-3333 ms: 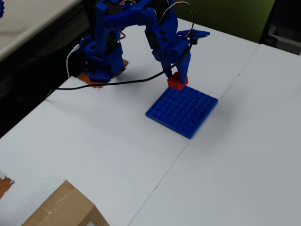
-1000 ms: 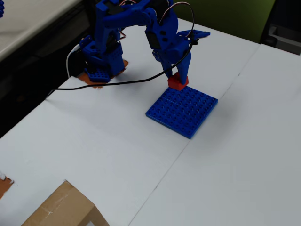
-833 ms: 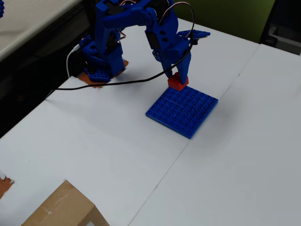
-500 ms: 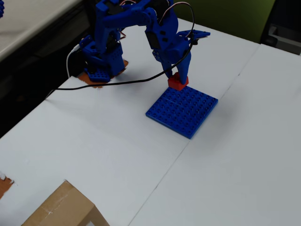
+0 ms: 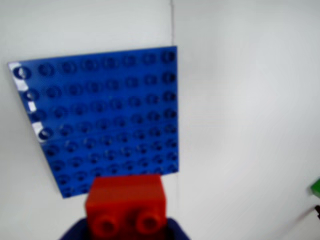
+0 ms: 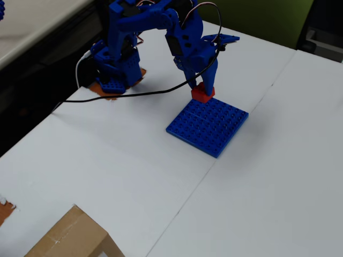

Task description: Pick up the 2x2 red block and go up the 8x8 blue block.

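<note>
On the white desk (image 6: 107, 160) the blue 8x8 baseplate (image 6: 208, 126) lies flat, and your blue arm (image 6: 161, 32) reaches down from its base to the plate's far corner as the overhead view shows it. The fingers (image 6: 202, 88) are closed on the red 2x2 block (image 6: 202, 93), which is held in the air well above that corner edge of the plate. In the wrist view the red 2x2 block (image 5: 126, 204) fills the bottom of the picture with the baseplate (image 5: 105, 115) spread out beyond it, so you are at the plate's near rim, not over its middle. To do the placing well, carry the block a little further inward so that all four of its sockets have studs under them, square its sides with the stud rows, then press straight down and only then let go; a tilted press at the rim would likely tip the plate or leave the block half seated. A black cable (image 6: 134, 95) trails across the desk beside the arm, so keep your moves clear of it. Compared with the earlier overhead pictures, nothing has visibly shifted: arm, block and plate sit as they did.
</note>
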Tool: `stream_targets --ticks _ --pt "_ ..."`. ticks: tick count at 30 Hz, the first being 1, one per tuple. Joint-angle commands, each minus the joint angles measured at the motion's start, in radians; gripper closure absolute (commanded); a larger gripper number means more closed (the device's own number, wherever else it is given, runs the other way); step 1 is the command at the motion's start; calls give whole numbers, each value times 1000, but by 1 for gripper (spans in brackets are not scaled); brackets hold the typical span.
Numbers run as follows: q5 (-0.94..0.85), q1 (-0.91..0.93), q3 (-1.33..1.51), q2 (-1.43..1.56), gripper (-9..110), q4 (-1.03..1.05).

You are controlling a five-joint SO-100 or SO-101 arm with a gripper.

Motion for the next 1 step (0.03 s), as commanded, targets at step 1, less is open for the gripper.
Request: stream_targets --ticks 1 --pt "-348 3 -48 8 101 -2"
